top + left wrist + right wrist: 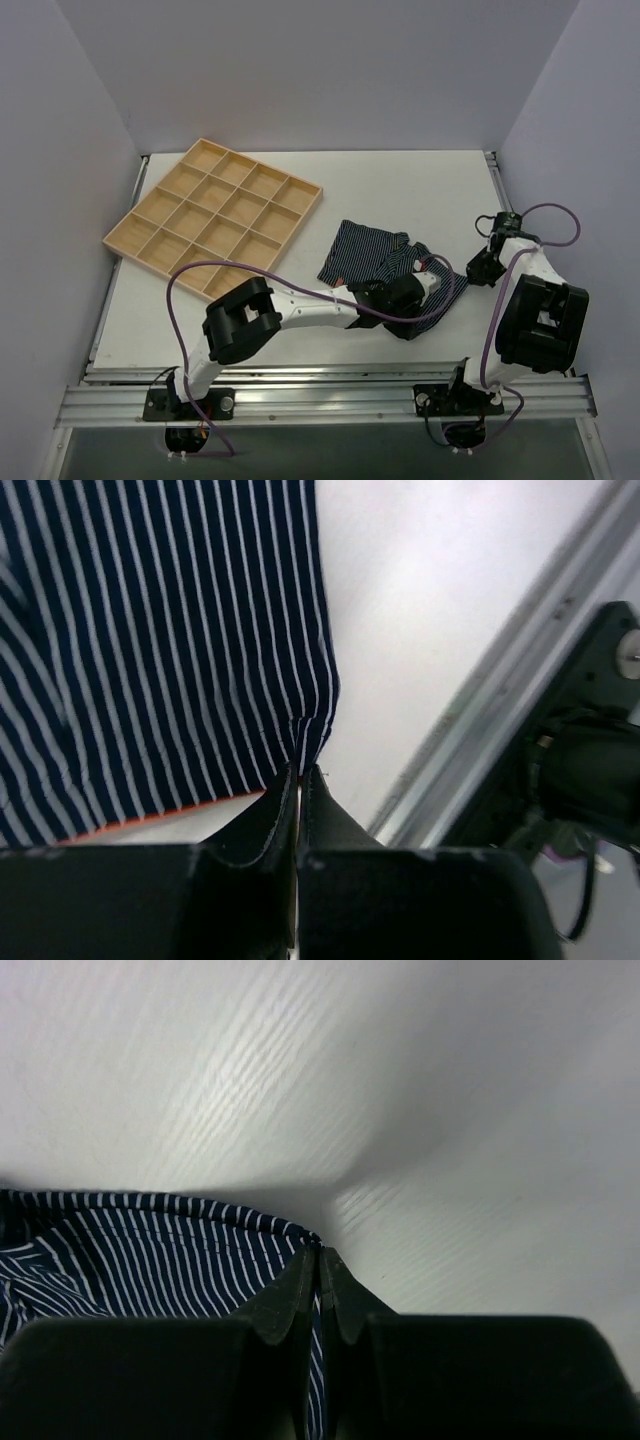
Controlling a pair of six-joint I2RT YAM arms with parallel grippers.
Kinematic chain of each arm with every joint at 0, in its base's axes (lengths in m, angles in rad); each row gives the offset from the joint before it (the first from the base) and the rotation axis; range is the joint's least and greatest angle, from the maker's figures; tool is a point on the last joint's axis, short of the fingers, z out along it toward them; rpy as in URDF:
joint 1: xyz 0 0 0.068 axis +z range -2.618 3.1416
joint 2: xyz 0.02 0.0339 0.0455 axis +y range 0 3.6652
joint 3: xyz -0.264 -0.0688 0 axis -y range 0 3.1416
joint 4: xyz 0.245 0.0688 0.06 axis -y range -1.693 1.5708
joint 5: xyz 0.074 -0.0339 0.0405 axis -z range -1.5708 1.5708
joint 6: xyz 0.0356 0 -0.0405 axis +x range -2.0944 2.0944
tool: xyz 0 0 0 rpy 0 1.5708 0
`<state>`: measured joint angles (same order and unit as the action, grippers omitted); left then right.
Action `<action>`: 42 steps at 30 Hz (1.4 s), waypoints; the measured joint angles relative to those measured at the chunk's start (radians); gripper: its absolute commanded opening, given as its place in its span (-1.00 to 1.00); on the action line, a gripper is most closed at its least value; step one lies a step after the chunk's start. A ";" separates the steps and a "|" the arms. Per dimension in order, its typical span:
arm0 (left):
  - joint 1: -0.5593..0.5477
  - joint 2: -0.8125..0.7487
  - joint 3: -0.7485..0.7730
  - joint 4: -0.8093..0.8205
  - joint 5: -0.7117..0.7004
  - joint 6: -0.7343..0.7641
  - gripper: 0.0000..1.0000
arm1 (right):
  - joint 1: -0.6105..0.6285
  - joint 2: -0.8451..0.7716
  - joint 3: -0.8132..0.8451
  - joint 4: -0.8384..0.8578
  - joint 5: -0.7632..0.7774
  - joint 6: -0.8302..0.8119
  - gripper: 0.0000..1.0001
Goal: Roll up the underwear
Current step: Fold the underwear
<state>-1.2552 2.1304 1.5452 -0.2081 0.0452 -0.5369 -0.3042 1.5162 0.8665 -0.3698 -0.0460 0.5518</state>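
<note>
The left gripper (300, 776) and right gripper (320, 1257) were each clamped on an edge of the underwear (365, 252), whose long axis slanted away from the tray (262, 165).

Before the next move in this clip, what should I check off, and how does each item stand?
1. Left fingers shut on the underwear's corner: ok.
2. Right fingers shut on its edge: ok.
3. Underwear lying flat: not ok, bunched in places.
4. Layers pinched in each grip: cannot tell.
5. Tray apart from the cloth: ok.
</note>
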 measured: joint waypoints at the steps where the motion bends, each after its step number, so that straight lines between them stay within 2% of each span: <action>1: 0.000 -0.008 0.000 0.000 0.010 -0.010 -0.95 | -0.009 0.003 0.026 -0.012 0.025 -0.011 -1.00; 9: -0.029 -0.103 -0.045 0.011 0.035 -0.116 -0.95 | -0.067 0.019 0.135 -0.106 0.154 -0.072 -1.00; 15: -0.054 -0.142 -0.082 0.036 0.041 -0.202 -0.95 | -0.067 0.018 0.166 -0.144 0.170 -0.093 -1.00; 23: -0.070 -0.227 -0.164 0.036 0.039 -0.306 -0.95 | -0.017 -0.126 0.128 -0.195 0.178 -0.085 -1.00; 28: -0.025 -0.244 -0.191 0.034 0.058 -0.326 -0.95 | 0.045 -0.132 0.148 -0.209 0.187 -0.059 -1.00; 37: 0.111 -0.296 -0.232 -0.037 0.074 -0.314 -0.95 | 0.273 -0.106 0.314 -0.217 0.234 0.043 -1.00; 42: 0.154 -0.347 -0.243 -0.072 0.090 -0.298 -0.95 | 0.324 -0.051 0.374 -0.214 0.241 0.063 -1.00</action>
<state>-1.1011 1.7832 1.3022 -0.2798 0.1349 -0.8345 0.0196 1.4654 1.2407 -0.5835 0.1951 0.6151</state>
